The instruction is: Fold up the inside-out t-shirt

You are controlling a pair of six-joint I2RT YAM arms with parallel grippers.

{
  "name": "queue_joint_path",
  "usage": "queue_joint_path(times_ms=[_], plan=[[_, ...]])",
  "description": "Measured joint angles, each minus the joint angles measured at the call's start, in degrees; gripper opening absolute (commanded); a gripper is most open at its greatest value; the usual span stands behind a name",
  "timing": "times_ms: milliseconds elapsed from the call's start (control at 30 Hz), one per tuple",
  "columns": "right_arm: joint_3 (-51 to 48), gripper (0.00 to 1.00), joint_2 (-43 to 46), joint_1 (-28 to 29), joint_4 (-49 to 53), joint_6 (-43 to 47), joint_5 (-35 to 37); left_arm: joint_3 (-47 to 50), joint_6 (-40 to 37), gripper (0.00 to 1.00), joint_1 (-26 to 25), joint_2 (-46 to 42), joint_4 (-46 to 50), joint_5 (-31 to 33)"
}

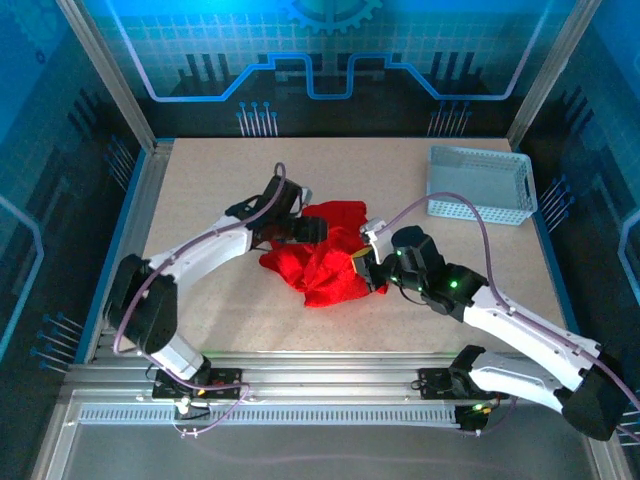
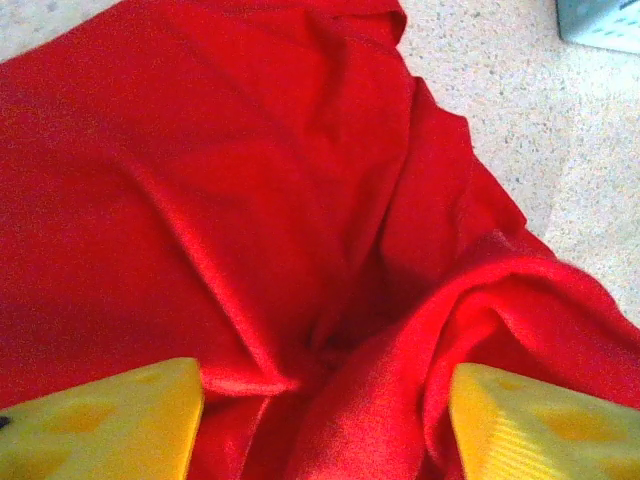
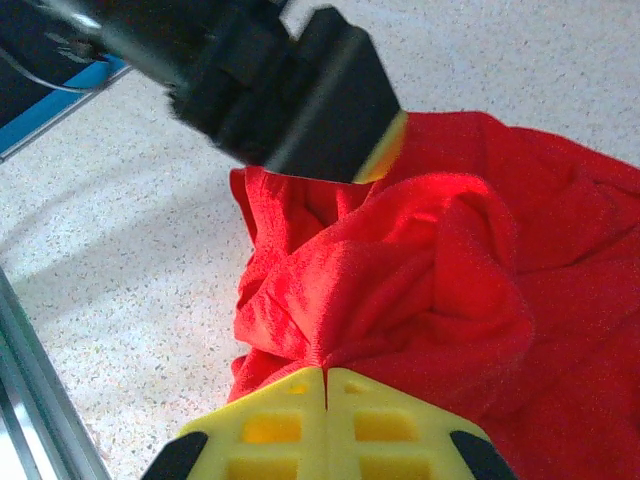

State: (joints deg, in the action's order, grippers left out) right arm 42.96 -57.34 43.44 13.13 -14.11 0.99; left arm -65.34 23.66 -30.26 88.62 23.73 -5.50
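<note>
The inside-out t-shirt [image 1: 325,272] lies crumpled in a bright red heap in the middle of the table. My left gripper [image 1: 303,233] is above the heap's upper left part. In the left wrist view its yellow fingers [image 2: 100,420] stand wide apart, open, with a bulge of the t-shirt [image 2: 250,180] between them. My right gripper [image 1: 365,267] is at the heap's right edge. Its yellow fingertips [image 3: 290,415] meet, shut on a pinched fold of the t-shirt [image 3: 450,280]. The left gripper's black body [image 3: 290,90] sits on the far side of the heap.
A light blue mesh basket [image 1: 480,185] stands at the back right of the table, and its corner [image 2: 600,20] is close to the cloth in the left wrist view. Bare speckled tabletop [image 1: 220,180] surrounds the heap. A metal rail [image 1: 330,375] runs along the near edge.
</note>
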Motion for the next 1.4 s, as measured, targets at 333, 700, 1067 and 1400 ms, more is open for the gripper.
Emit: queue_joint_path(times_ms=[333, 700, 1067, 1400], plan=[[-7.7, 0.03, -2.4, 5.7, -1.2, -4.5, 2.5, 3.7, 5.3, 0.73, -10.1, -6.7, 0.4, 0.2], [-16.7, 0.27, 0.6, 11.7, 2.1, -14.7, 8.5, 7.1, 15.1, 0.63, -14.4, -0.4, -2.2, 1.1], [-9.6, 0.37, 3.1, -0.2, 9.7, -19.2, 6.8, 1.2, 16.9, 0.51, -17.7, 8.5, -3.0, 1.7], [-0.9, 0.40, -11.3, -8.1, 11.6, -23.2, -1.4, 0.7, 16.9, 0.14, -18.1, 10.4, -3.5, 3.7]])
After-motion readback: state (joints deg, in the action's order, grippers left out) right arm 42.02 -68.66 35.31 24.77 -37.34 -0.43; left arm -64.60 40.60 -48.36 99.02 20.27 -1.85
